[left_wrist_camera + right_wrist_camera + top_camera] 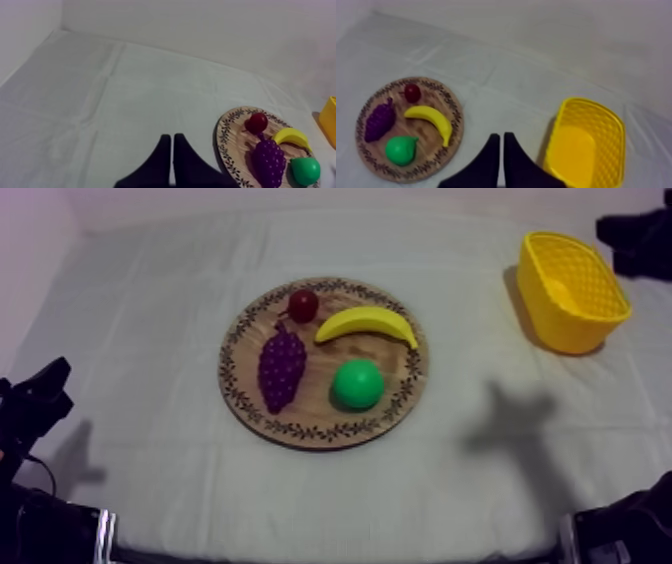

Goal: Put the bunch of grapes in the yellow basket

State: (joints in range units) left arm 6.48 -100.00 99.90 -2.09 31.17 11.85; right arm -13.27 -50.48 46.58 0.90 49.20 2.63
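- My left gripper (171, 139) is clenched on nothing. Its two black fingers (161, 160) lie together as a narrow wedge over the grey-white cloth (115, 100), near the board's rim.
- My right gripper (501, 137) is also closed and empty, its fingers pressed together over the cloth between the board and the basket.
- The purple bunch of toy grapes (281, 366) lies on the round wooden board with a patterned rim (300, 431), on the half nearer my left arm, with its stem end toward the small red fruit (303, 305).
- A curved yellow banana (367, 323) and a green pear (358, 384) lie on the board's other half, apart from the grapes.
- The yellow basket (572, 288) stands on the cloth at my right side, well apart from the board.
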